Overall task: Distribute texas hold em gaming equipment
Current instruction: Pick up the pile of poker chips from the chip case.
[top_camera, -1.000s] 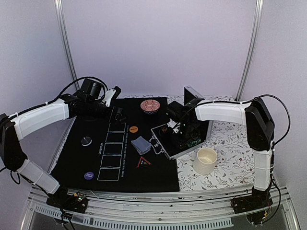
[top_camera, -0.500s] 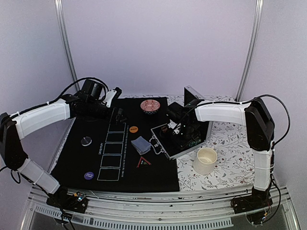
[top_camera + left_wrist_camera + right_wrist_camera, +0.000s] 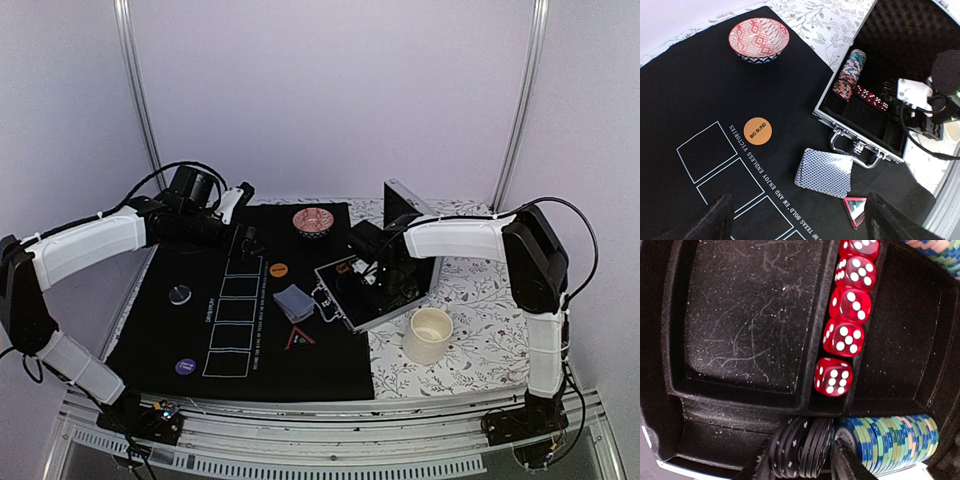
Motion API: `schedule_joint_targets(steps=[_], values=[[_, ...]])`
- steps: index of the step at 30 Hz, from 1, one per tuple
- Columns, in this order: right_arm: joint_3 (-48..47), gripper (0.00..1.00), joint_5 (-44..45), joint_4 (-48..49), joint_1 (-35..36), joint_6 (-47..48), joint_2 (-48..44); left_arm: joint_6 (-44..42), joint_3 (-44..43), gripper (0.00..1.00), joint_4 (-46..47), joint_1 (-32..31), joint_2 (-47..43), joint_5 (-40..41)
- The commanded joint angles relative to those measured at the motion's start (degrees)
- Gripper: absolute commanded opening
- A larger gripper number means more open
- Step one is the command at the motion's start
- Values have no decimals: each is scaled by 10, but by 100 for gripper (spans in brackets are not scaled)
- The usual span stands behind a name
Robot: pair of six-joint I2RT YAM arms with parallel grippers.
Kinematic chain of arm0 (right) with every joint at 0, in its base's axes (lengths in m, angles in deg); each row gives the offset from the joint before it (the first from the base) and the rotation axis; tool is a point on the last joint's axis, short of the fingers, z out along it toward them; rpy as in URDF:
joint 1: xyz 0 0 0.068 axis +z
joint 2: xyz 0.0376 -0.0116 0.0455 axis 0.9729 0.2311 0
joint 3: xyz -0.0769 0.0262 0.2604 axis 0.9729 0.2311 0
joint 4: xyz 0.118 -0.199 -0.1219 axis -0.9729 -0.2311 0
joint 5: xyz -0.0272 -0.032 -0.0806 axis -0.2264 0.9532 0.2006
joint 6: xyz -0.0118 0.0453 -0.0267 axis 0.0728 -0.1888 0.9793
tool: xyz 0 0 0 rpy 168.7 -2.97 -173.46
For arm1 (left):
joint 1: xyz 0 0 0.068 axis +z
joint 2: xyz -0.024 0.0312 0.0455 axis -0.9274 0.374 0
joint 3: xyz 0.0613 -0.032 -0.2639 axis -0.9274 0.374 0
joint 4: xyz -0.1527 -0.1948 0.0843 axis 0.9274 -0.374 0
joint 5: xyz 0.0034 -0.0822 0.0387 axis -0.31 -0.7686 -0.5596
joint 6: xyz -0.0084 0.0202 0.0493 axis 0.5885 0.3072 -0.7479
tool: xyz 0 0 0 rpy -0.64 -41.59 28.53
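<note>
Bracketing light, rigid, slippery black striped poker chips (image 3: 800, 440) across their flat end faces, the part-spread right end effector (image 3: 802, 460) is sitting, contact unclear.

Pale lilac walls (image 3: 330, 100) behind two metal uprights (image 3: 137, 90); a floral-clothed table (image 3: 482, 310) (evenly lit) below.

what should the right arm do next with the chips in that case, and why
Probably close the right pincer on the black chips, then lift straight up. Its fingers straddle that stack in the case, with the green-blue chips just outside one finger. Whether they grip yet is unclear, so squeezing before lifting seems safest.
</note>
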Motion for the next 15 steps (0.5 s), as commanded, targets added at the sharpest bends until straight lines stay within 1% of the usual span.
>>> schedule_joint_targets(steps=[1, 3, 5, 8, 9, 11, 15], values=[[2, 39, 11, 15, -10, 5, 16, -8, 8, 92, 3, 6, 7, -6], [2, 35, 10, 19, -13, 8, 19, -9, 8, 92, 3, 6, 6, -7], [3, 28, 14, 16, -17, 6, 20, -9, 8, 92, 4, 6, 7, -6], [6, 9, 12, 17, -20, 0, 10, -9, 8, 92, 3, 6, 8, -7], [5, 5, 6, 17, -19, -2, 6, -9, 8, 92, 4, 6, 7, -8], [3, 3, -7, 16, -20, -5, -4, -9, 7, 92, 4, 6, 7, -9], [-4, 2, -29, 17, -20, -12, -31, -12, 7, 92, 4, 6, 5, -16]])
